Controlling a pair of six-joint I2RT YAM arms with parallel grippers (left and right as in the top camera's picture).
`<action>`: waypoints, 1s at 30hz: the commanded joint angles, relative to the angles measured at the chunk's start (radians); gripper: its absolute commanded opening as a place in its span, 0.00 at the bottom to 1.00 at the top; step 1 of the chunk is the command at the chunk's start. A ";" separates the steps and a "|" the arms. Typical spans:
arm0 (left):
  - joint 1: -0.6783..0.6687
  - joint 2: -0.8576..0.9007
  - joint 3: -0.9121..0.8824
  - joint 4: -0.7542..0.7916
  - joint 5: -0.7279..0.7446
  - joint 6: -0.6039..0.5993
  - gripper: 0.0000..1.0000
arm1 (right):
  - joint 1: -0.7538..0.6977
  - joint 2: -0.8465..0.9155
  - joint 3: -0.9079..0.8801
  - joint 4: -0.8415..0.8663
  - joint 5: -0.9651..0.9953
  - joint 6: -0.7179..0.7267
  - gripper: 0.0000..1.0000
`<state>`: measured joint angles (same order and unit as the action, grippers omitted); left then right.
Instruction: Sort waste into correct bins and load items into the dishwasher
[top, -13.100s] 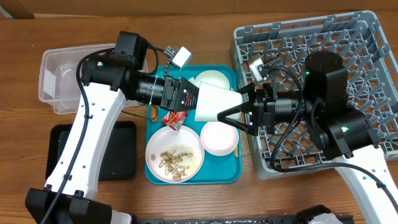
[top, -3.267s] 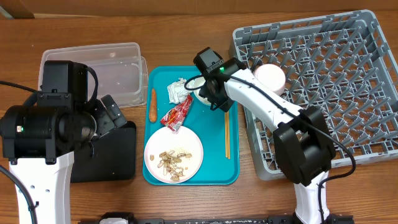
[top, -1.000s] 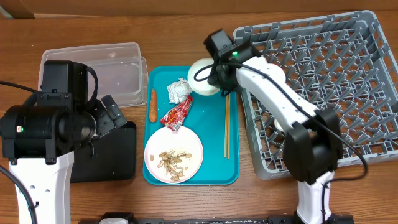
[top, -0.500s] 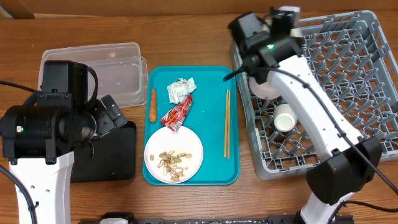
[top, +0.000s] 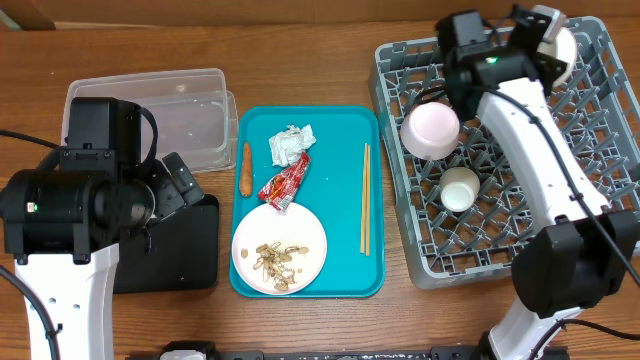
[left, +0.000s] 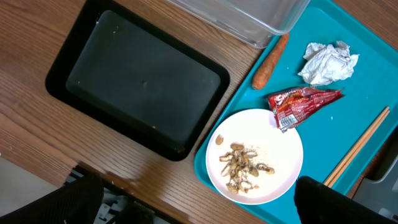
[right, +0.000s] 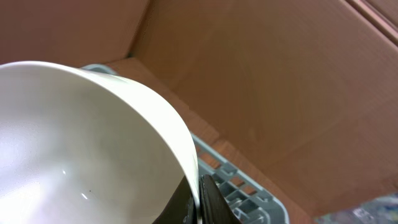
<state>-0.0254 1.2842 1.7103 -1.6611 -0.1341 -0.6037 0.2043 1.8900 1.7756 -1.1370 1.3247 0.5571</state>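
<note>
Right gripper (right: 199, 196) tight on white bowl (right: 74, 149); red wrapper (left: 303, 104) lettering unreadable.

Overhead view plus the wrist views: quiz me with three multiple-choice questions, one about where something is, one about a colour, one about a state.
1. Where does the pink bowl sit?
A. On the teal tray
B. In the clear tub
C. In the grey rack

2. What colour is the snack wrapper?
A. Red
B. Blue
C. Green

3. What is the right gripper doing?
A. Hanging open and empty
B. Shut on the white bowl
C. Shut on the chopsticks

Answers:
1. C, the overhead view shows the pink bowl among the rack's pegs.
2. A, the wrapper is clearly red in both the overhead and left wrist views.
3. B, the right wrist view shows the bowl's rim pinched in the gripper.
</note>
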 joint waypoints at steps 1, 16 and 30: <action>0.005 0.004 0.011 0.000 -0.011 -0.005 1.00 | -0.025 0.008 -0.003 0.002 0.019 0.018 0.04; 0.005 0.005 0.011 0.000 -0.011 -0.005 1.00 | -0.055 0.066 -0.193 0.025 0.040 0.020 0.04; 0.005 0.004 0.011 0.000 -0.011 -0.005 1.00 | -0.055 0.067 -0.283 0.066 0.034 0.012 0.04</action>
<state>-0.0254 1.2842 1.7103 -1.6611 -0.1341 -0.6037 0.1566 1.9564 1.4967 -1.0687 1.3392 0.5564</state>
